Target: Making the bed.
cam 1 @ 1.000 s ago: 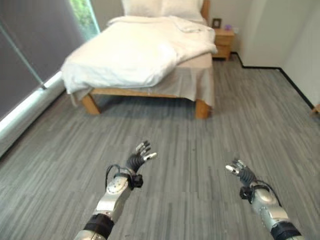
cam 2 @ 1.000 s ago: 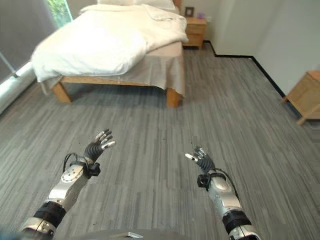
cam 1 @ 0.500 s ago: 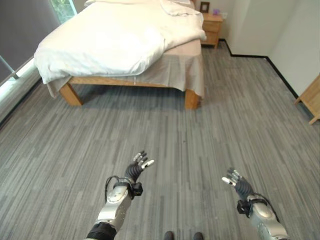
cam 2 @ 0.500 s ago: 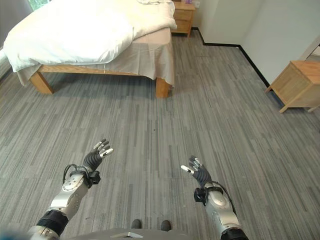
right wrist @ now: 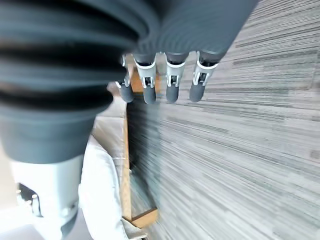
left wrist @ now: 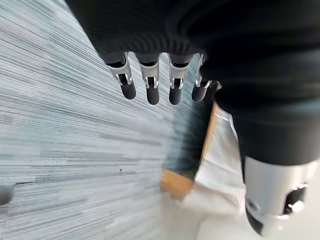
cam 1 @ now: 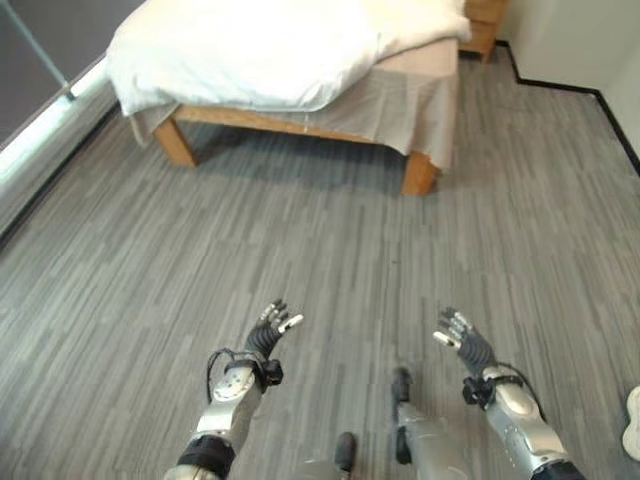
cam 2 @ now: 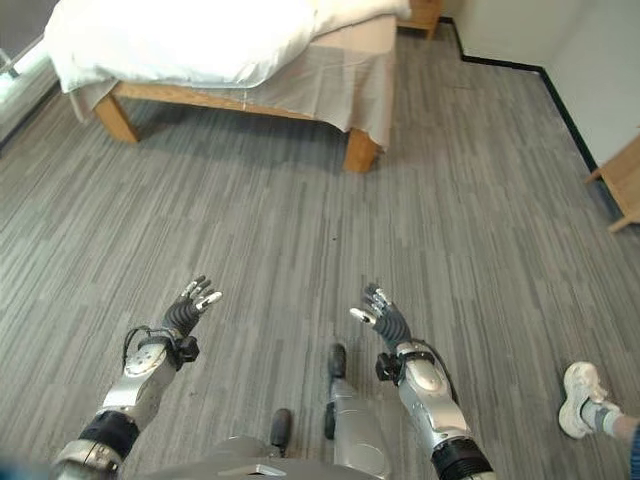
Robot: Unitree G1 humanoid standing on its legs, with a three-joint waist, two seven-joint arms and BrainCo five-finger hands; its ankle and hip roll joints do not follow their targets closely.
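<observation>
Down at the lower edge of the head views, both arms reach forward over the grey plank floor (cam 1: 320, 230), well short of the bed. At about 7 o'clock the left hand (cam 1: 268, 330) is raised from its wrist, palm turned inward, its fingers (left wrist: 150, 90) straight and slightly fanned, thumb apart; it holds nothing and touches nothing. At about 5 o'clock the right hand (cam 1: 459, 340) mirrors it, fingers (right wrist: 171, 85) stretched out in a loose row, empty as well. Both forearms angle up and slightly toward each other, the hands apart with bare floor between them.

Beyond the fingertips, far off at 12 o'clock to 11 o'clock, stands the wooden bed (cam 1: 290, 120). Its long axis runs away from the robot, foot end nearest and head end out past the top edge. A white duvet (cam 1: 260, 45) lies bunched over the mattress, hanging lower on the side toward 10 o'clock and drawn back at the near corner toward 1 o'clock, where a beige bed skirt (cam 1: 400, 100) is uncovered. Two light wooden legs carry the foot end, one at 11 o'clock (cam 1: 175, 143) and one at 1 o'clock (cam 1: 420, 172).

At 10 o'clock a pale window sill (cam 1: 45, 125) runs along the wall. At 3 o'clock the corner of a light wooden cabinet (cam 2: 625, 190) stands by the wall, and at 4 o'clock a person's white shoe (cam 2: 580, 398) rests on the floor.
</observation>
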